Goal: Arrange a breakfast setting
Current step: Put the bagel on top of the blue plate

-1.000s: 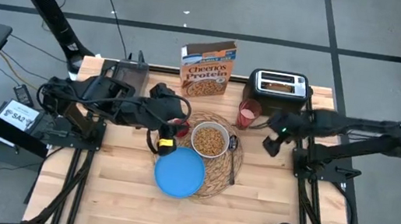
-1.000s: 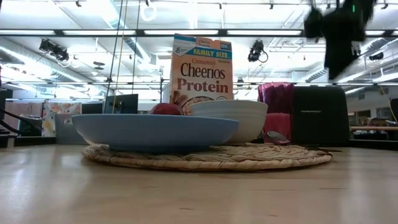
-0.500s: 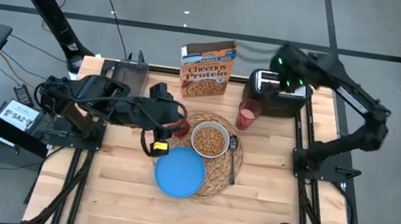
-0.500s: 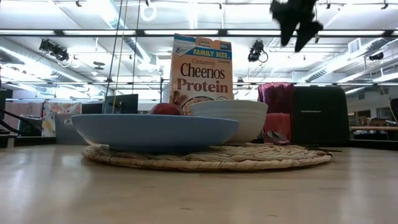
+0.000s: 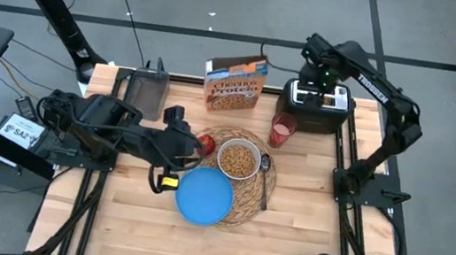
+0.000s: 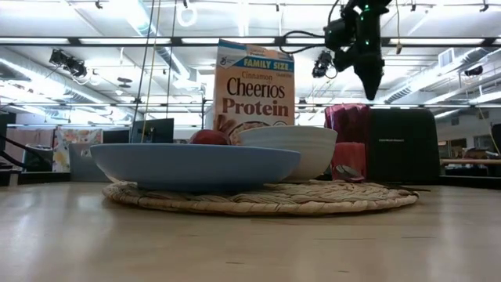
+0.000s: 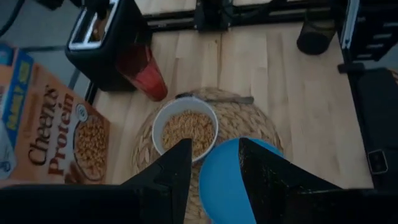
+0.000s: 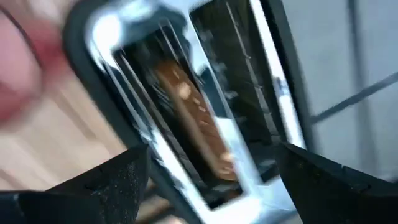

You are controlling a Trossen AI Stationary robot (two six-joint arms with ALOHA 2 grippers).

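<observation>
The toast slice (image 8: 193, 121) is sitting in a slot of the black toaster (image 5: 316, 107) at the far right of the worktop (image 5: 304, 219). The right end effector (image 5: 324, 77) is hanging directly above that slot — fingers spread wide, touching nothing. The left end effector (image 5: 179, 143) is hovering beside the blue plate (image 5: 204, 197) on the straw placemat (image 5: 252, 198) — fingers partly apart, holding nothing, near the red apple (image 5: 206, 143) and the white bowl (image 5: 239, 159).

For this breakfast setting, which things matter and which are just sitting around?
Belong: round woven straw placemat, blue plate, white bowl of cereal, dark spoon, red apple, pink cup, toast slice.
Lying about: orange Cheerios box, black toaster.
</observation>
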